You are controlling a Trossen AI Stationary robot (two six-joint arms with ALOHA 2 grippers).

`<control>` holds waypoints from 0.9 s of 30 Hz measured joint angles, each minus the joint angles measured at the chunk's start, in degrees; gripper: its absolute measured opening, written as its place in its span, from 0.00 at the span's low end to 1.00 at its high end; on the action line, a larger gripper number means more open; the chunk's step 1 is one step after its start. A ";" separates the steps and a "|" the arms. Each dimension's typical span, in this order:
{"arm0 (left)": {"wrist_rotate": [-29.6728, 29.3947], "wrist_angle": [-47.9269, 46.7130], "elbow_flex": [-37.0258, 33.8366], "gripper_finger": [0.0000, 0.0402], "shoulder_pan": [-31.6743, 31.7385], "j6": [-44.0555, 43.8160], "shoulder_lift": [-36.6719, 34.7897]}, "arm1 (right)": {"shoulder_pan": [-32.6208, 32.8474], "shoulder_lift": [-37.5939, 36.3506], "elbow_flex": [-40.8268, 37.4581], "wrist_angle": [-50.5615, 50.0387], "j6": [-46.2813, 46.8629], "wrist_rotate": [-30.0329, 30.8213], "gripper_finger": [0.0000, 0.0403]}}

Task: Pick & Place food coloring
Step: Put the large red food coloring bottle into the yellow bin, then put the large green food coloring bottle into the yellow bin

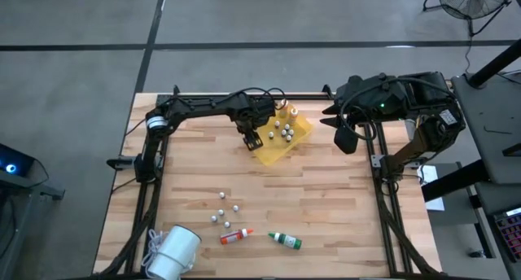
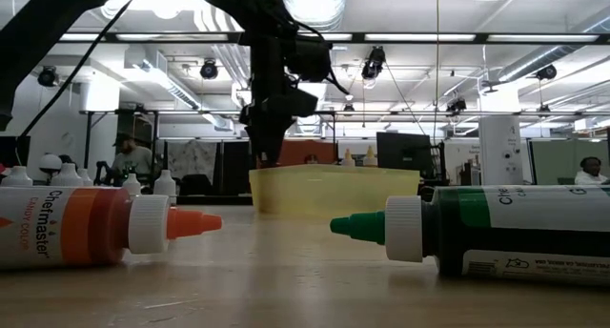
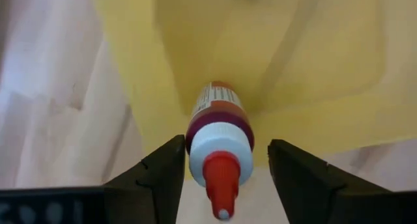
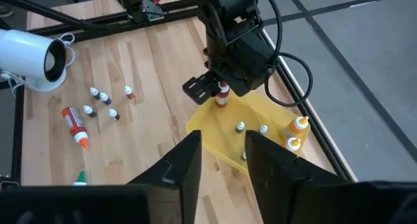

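A food coloring bottle with a red cap [image 3: 219,142] stands cap-up at the near-left edge of the yellow tray [image 1: 273,152], seen also in the right wrist view [image 4: 222,95]. My left gripper [image 3: 221,152] points down over it, open, one finger on each side. Two yellow-orange bottles [image 1: 287,111] stand in the tray's far corner. An orange-capped bottle [image 1: 236,236] and a green-capped one [image 1: 286,241] lie on their sides near the table's front edge. My right gripper [image 4: 223,152] hangs mostly shut and empty, high at the right. My left gripper comes at the red-capped bottle from above. One finger [image 3: 166,175] lies close against the bottle's white collar [image 3: 195,152]; I cannot tell whether it touches. The other finger [image 3: 293,178] stands clear of it. The bottle's base rests on the tray.
Small dark bottles with white caps stand scattered on the wood [image 1: 224,208] and inside the tray [image 1: 285,132]. A white cup [image 1: 172,251] lies on its side at the near left corner. The black frame rails [image 1: 383,199] run along both sides of the table.
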 joint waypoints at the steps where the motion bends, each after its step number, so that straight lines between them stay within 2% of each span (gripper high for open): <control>1: 0.13 0.02 0.00 0.48 -0.02 0.01 -0.03 | 0.01 0.00 0.00 0.00 -0.02 0.00 0.27; 21: -1.07 -0.13 0.09 0.48 0.22 -0.21 -2.12 | 0.01 0.00 0.00 0.00 -0.42 0.00 0.25; 27: -1.20 -4.14 4.63 0.48 0.22 -0.91 -2.27 | 0.00 0.00 0.00 0.00 -0.63 0.00 0.26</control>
